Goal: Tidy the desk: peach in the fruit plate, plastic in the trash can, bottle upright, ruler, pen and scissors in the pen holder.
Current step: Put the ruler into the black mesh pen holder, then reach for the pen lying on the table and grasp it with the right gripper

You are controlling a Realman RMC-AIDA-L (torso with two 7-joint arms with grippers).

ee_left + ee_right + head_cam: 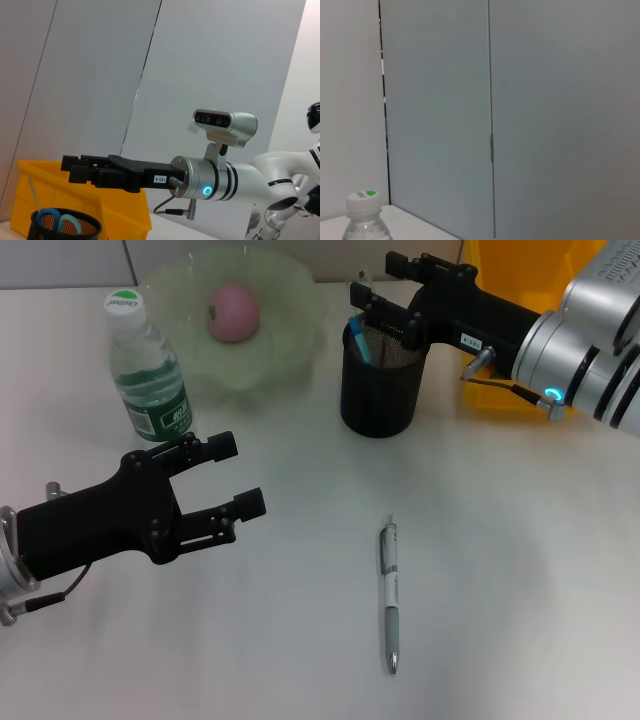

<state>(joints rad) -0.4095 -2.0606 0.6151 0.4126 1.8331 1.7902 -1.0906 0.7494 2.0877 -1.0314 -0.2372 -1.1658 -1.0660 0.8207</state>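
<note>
The right tool point(385, 302) hovers over the pen holder point(380, 390), its fingers spread with nothing between them. The left tool point(235, 475), also spread wide, hangs beside the upright bottle point(145, 370). The pen point(390, 595) lies on the tabletop point(520, 570), the peach point(233, 312) in the fruit plate point(290, 350)

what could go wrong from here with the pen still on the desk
The pen lies flat on the table, so the open left gripper may push or roll it rather than pinch it. The bottle stands upright beside that arm and could be knocked over. The right gripper hovers at the pen holder rim and could tip it.
</note>
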